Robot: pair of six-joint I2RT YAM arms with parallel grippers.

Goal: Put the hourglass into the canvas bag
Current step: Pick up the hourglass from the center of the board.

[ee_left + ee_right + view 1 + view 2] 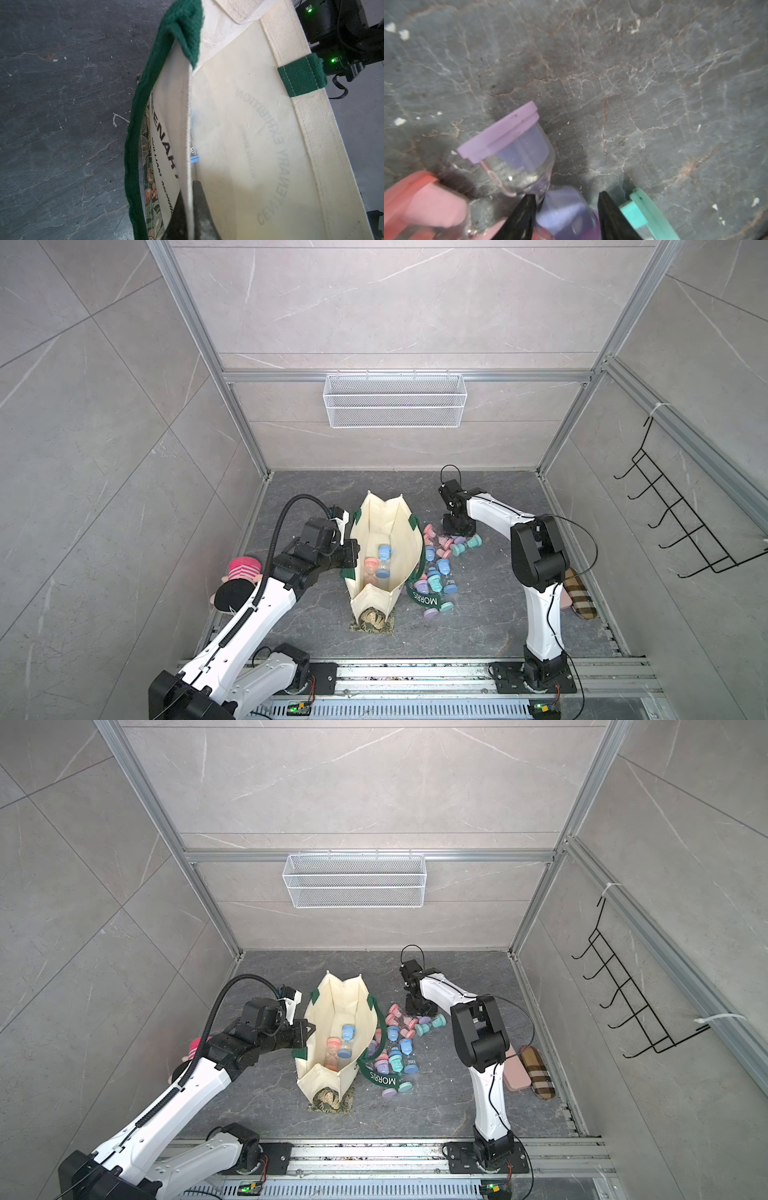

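The cream canvas bag (395, 522) (340, 1002) stands open mid-floor, with a blue hourglass (384, 560) and a pink hourglass (370, 570) lying inside. My left gripper (351, 553) (188, 187) is shut on the bag's left rim, one finger on each side of the cloth. Several pastel hourglasses (436, 572) lie on the floor to the right of the bag. At the far end of that pile my right gripper (457, 531) (564, 197) points down. Its fingers are closed against both sides of a purple hourglass (519, 158), which lies between a pink hourglass (425, 203) and a mint hourglass (639, 209).
The bag's green "MORRIS" strap (428, 599) drapes over the loose hourglasses. A floral patterned item (372, 620) sits at the bag's near end. A plush doll (239, 585) lies at the left, a checked slipper (579, 593) at the right. A wire basket (395, 400) and a hook rack (681, 522) hang on the walls.
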